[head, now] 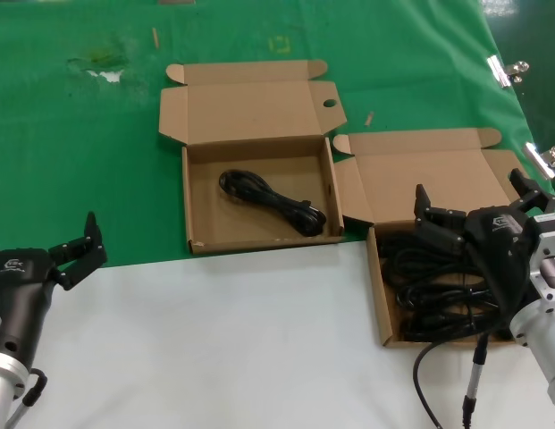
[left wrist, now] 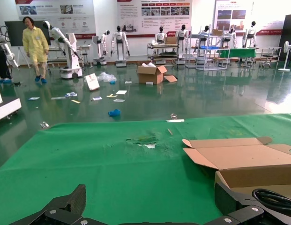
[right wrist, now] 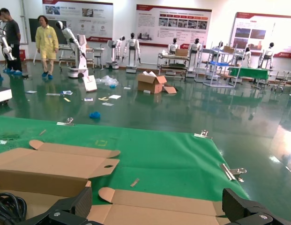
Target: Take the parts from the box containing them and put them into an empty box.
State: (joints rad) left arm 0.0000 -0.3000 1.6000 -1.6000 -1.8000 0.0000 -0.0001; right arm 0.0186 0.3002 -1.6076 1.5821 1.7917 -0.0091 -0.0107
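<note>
Where green cloth (head: 80,161) meets white, left gripper (head: 79,252) spread, right gripper (head: 478,207) agape over cord-filled box (head: 381,304).

A desk (head: 259,340), white in front and green-clothed behind, carries two open brown cardboard mailer boxes: one at twelve o'clock (head: 198,201), one at three o'clock (head: 382,304).

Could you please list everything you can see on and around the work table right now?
Cardboard boxes: two, brown, lids open; left box on the green cloth, right box nearer on the white surface.
Power cords: black; one bundle in the left box, a pile in the right box.
Green cloth: one, covering the far table.
Metal clips: two, silver, on the cloth's right edge.
Left gripper: black, open, parked near left.
Right gripper: black, open, over the right box.
</note>
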